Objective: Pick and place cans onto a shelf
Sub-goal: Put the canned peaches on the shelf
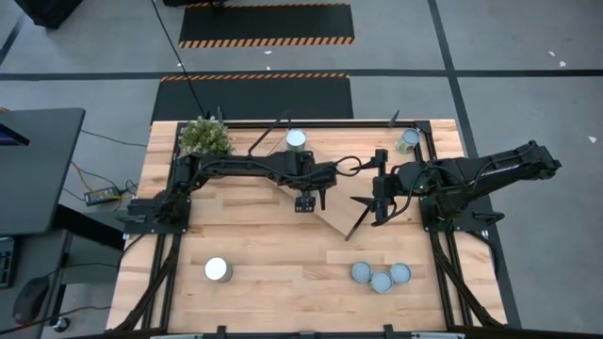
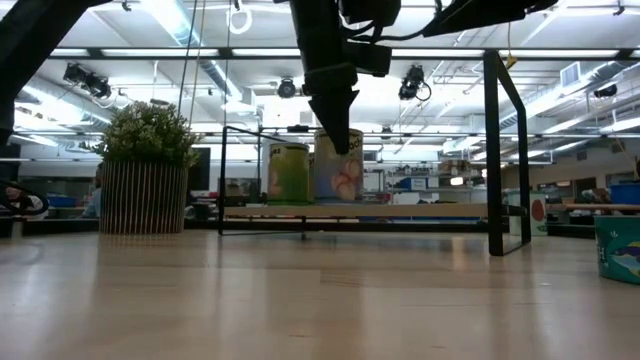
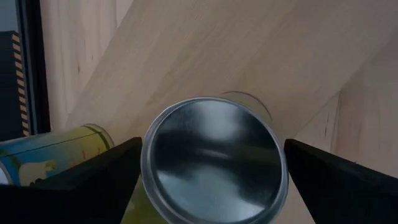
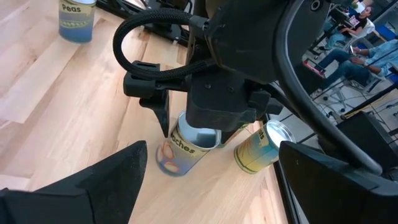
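L gripper [image 4: 186, 140] straddling upright peach can [image 3: 214, 162] on shelf [image 3: 205, 56], fingers spread, not clamping. Can axis vertical, directly below pincer; second can [image 4: 261, 149] just beside. R gripper [image 1: 380, 202] near, open, idle.

High view: left end effector [image 1: 314, 197] hides the can under it. Shelf [image 1: 334, 218] partly covered by both arms, lower end visible. Low view: held can [image 2: 338, 165] top blocked by end effector. Right wrist view: peas can [image 4: 76, 18] cut off by the frame edge.
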Available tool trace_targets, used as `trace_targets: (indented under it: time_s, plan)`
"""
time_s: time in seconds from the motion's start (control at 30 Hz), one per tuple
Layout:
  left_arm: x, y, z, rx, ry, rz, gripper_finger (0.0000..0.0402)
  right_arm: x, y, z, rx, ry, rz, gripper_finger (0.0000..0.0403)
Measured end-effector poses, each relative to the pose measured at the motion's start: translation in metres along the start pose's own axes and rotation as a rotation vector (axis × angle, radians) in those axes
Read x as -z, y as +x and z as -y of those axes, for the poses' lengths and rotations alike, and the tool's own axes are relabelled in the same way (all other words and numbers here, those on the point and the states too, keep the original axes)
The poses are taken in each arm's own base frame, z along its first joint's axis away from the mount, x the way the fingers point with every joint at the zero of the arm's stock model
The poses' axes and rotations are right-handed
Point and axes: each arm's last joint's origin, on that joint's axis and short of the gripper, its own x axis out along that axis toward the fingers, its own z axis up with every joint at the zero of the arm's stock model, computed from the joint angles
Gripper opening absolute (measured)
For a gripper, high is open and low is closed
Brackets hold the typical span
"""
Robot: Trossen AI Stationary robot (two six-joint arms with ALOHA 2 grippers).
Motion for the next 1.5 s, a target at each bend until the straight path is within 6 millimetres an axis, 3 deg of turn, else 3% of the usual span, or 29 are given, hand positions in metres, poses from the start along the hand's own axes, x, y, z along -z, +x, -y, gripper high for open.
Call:
trace_targets:
  time_s: [0.43, 0.63, 0.9, 1.37, 1.5]
  plan:
    - [-0.001, -0.005, 0.008, 0.037, 0.117, 0.015, 0.04, 0.0, 0.0, 0.0, 0.0, 0.0, 0.0, 0.0373]
    - [-0.004, -0.019, 0.004, 0.023, 0.092, 0.087, 0.04, -0.001, 0.0, 0.0, 0.003, 0.002, 0.007, 0.0373]
    - [-0.006, -0.019, 0.002, -0.055, 0.091, 0.1, 0.04, -0.001, 0.0, 0.0, 0.004, 0.0, 0.01, 0.0373]
    - [0.001, -0.079, 0.002, -0.099, 0.079, 0.239, 0.04, -0.001, 0.0, 0.0, 0.005, -0.003, 0.012, 0.0373]
    - [0.005, -0.082, 0.008, -0.079, 0.073, 0.209, 0.04, -0.001, 0.0, 0.0, 0.005, 0.001, 0.012, 0.0373]
